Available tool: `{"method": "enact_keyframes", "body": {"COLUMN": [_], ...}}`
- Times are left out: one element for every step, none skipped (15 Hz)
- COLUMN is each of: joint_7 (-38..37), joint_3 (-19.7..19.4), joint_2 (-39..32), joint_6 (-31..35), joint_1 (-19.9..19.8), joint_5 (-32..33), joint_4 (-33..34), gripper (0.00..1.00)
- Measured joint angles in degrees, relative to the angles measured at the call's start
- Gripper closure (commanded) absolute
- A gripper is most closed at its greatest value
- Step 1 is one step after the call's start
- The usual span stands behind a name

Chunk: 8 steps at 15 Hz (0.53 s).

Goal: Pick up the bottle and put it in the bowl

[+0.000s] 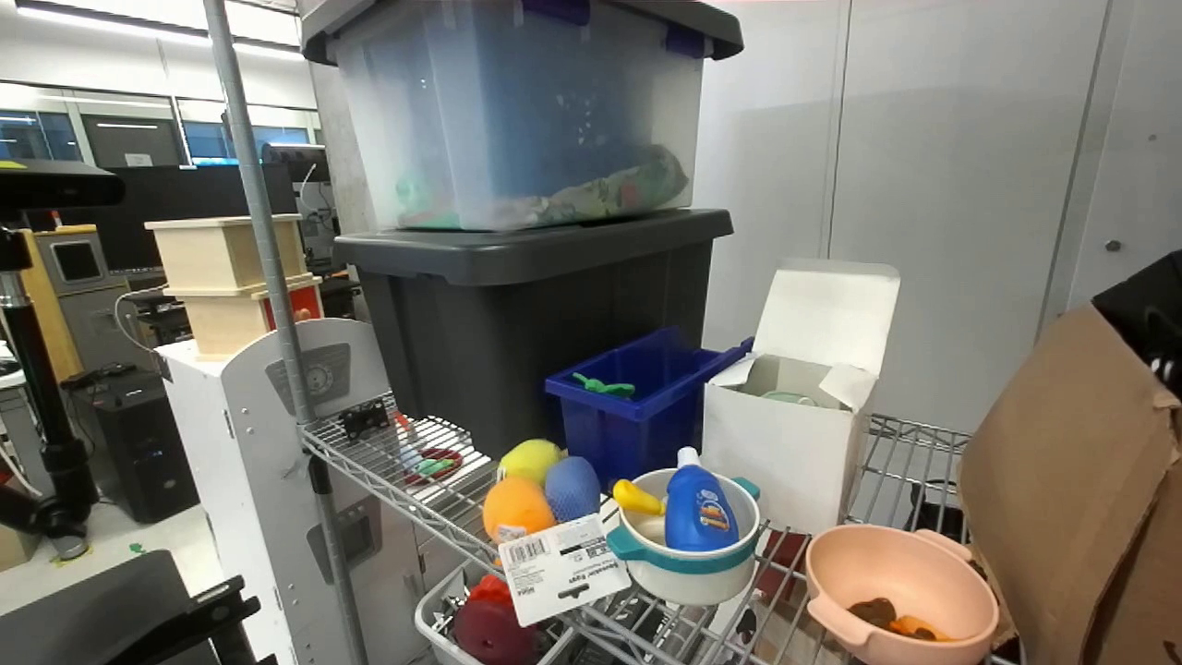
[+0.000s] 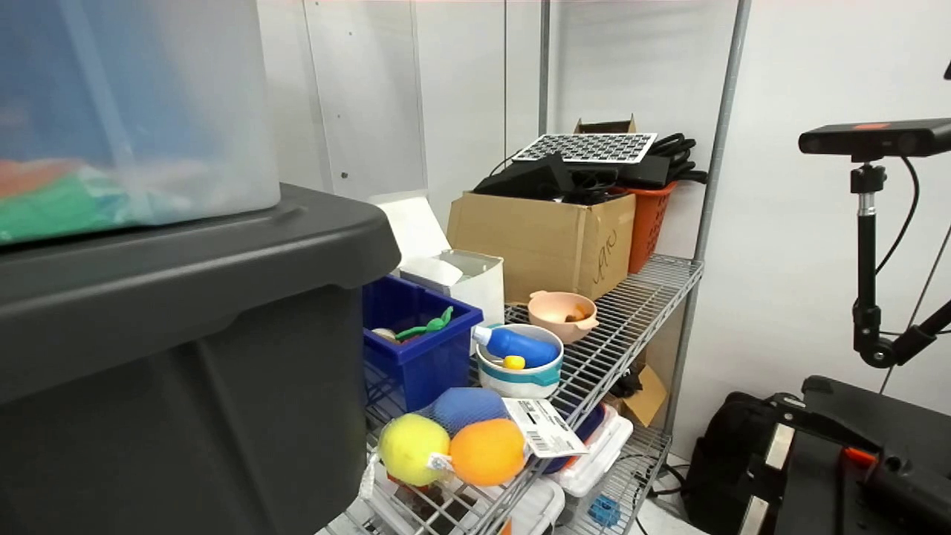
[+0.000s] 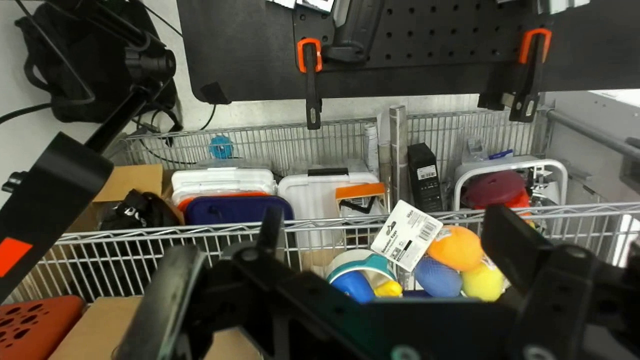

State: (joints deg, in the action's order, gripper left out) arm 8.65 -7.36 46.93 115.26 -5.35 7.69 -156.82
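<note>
In an exterior view, bottle (image 1: 694, 513) slants in white bowl (image 1: 694, 586), lower ctr, prob. too long to lie flat; peach goal bowl (image 1: 900, 568) lower rt. Pincer (image 3: 383, 222) spread wide, empty.

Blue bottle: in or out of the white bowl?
In: both exterior views show the blue bottle tilted inside the white bowl, its white top past the rim.
</note>
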Motion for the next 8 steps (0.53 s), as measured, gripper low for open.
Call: {"method": "enact_keyframes", "body": {"joint_7": [1.3, 2.7, 4.2, 5.6, 6.7, 7.7, 8.3, 8.8], "joint_3": [-0.3, -0.7, -1.0, -1.3, -1.6, -1.8, -1.9, -1.9], "joint_2": [0.5, 0.9, 1.1, 1.2, 1.3, 1.5, 1.8, 2.0], "joint_6": [0.0, 0.0, -0.3, -0.9, -1.6, -2.1, -2.8, -3.5], "joint_1": [0.0, 0.1, 0.2, 0.4, 0.8, 1.2, 1.5, 1.9], "joint_5": [0.0, 0.0, 0.0, 0.0, -0.1, -0.2, -0.2, -0.3], "joint_4": [-0.6, -1.0, -1.1, -1.1, -1.1, -1.1, -1.1, -1.1], "gripper": [0.00, 0.00, 0.00, 0.00, 0.00, 0.00, 0.00, 0.00]}}
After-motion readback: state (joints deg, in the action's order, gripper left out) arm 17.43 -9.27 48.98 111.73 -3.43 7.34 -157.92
